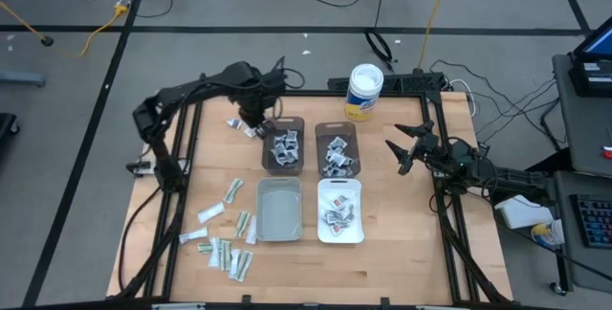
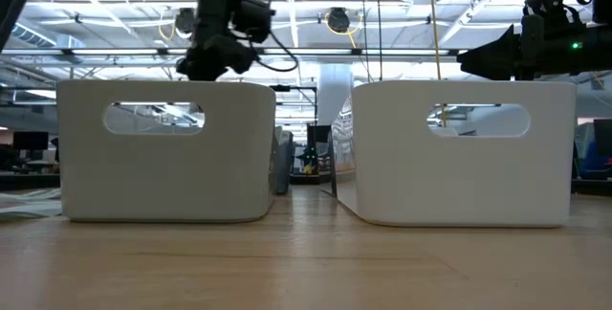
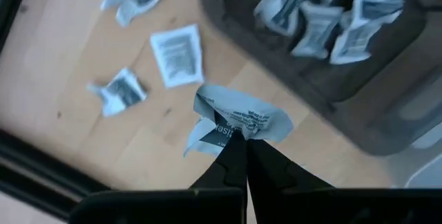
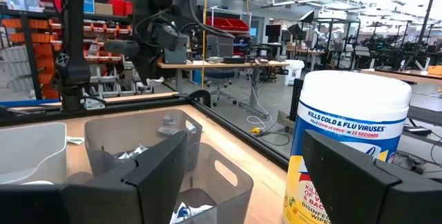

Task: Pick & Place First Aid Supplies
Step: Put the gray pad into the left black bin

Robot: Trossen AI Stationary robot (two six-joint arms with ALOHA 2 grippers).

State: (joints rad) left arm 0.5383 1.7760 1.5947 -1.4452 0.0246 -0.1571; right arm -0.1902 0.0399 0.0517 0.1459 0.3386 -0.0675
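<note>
The left gripper (image 1: 254, 119) is hanging above the table (image 1: 382, 262) w/ its fingers (image 3: 231, 169) pinched together on a crumpled white packet (image 3: 235, 120) printed in dark text, just beside the outer edge of the left brown bin (image 1: 284, 145) at the far side. That bin is holding a heap of similar packets (image 3: 324, 16); three more loose packets (image 3: 176, 54) are lying on the bare wood just beyond the held one, near the table's black frame.

The right gripper (image 1: 409, 147) is waiting to the right of the right brown bin (image 1: 338, 148), above the table, fingers (image 4: 148, 172) spread wide apart & nothing between them. Its wrist cam is looking past the white tub (image 4: 349, 148) w/ yellow label, standing at the table's far edge.

In front of the brown bins, a grey bin (image 1: 278, 209) & a white bin (image 1: 340, 211) are sitting side by side; the white one is carrying several red-marked packets (image 1: 337, 210). Approx. a dozen pale strips & packets (image 1: 226, 243) are lying scattered on the wood left of the grey bin, toward the near-left corner.

From table level, the two front bins are filling the foreground, w/ the arms showing dark above them.
</note>
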